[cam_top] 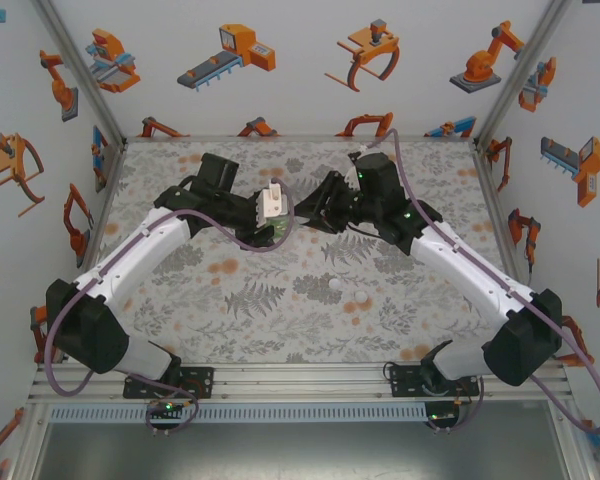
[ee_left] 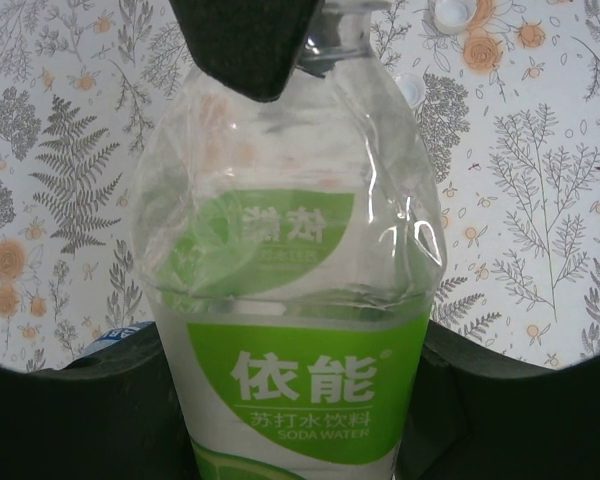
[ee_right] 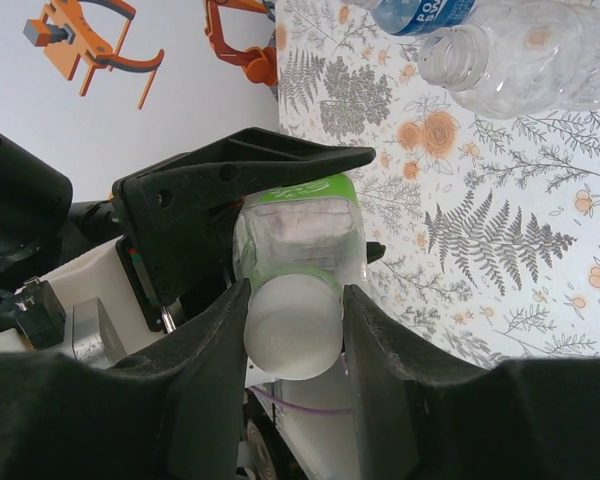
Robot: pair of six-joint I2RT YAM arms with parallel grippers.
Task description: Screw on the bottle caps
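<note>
At mid-table, seen from overhead: left gripper (cam_top: 268, 215) clenched on green-label bottle (cam_top: 275, 198), right gripper (cam_top: 315, 208) meeting it. Right wrist view adds: white cap (ee_right: 292, 338) on the neck, pinched between that gripper's fingers; clear bottle (ee_right: 500, 60) and blue-label bottle (ee_right: 420, 12) lying beyond, both cropped. Left wrist view adds: loose cap (ee_left: 452, 10) at the frame edge; second loose cap (ee_left: 410, 88) half hidden behind the bottle.

- Three bottles: one green-labelled bottle (ee_left: 300, 300), one clear bottle (ee_right: 510, 60) and one blue-labelled bottle (ee_right: 420, 12).
- Three bottle caps: one white cap (ee_right: 292, 335) on the green-labelled bottle's neck, plus a loose cap (ee_left: 450, 12) and a second loose cap (ee_left: 410, 88).
- Two robot arms: the left arm (cam_top: 140, 260) and the right arm (cam_top: 460, 265).
</note>
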